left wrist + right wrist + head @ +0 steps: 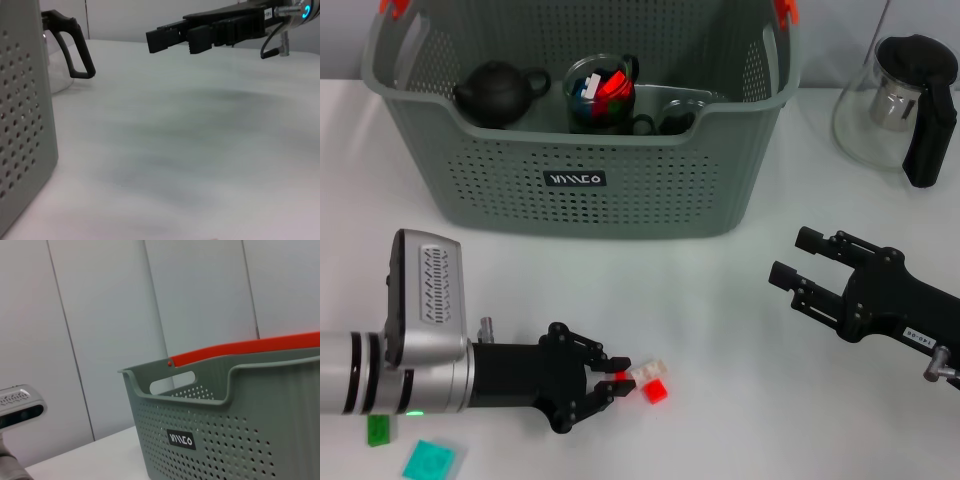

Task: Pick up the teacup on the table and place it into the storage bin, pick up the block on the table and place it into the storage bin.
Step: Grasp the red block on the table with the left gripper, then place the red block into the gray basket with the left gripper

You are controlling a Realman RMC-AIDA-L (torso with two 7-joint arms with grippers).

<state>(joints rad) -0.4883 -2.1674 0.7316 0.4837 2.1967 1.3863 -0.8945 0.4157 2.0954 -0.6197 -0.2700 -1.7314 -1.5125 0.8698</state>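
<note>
The block step is in hand: low in the head view, the left claw [611,385] has its fingers nearly closed at a red block beside a white one [650,382] on the tabletop [720,330], still closing. Next it must finish closing, lift and clear the near rim of the storage bin [580,180], top centre. The right claw [798,265] hovers open, mid right, well clear.

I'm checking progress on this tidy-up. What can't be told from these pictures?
- Head view: whether the left claw grips the block; its fingers cover the contact.
- Head view: the storage bin floor, hidden by its wall.
- Left wrist view: no block visible, only the right claw, the bin's side and the glass jug.
</note>
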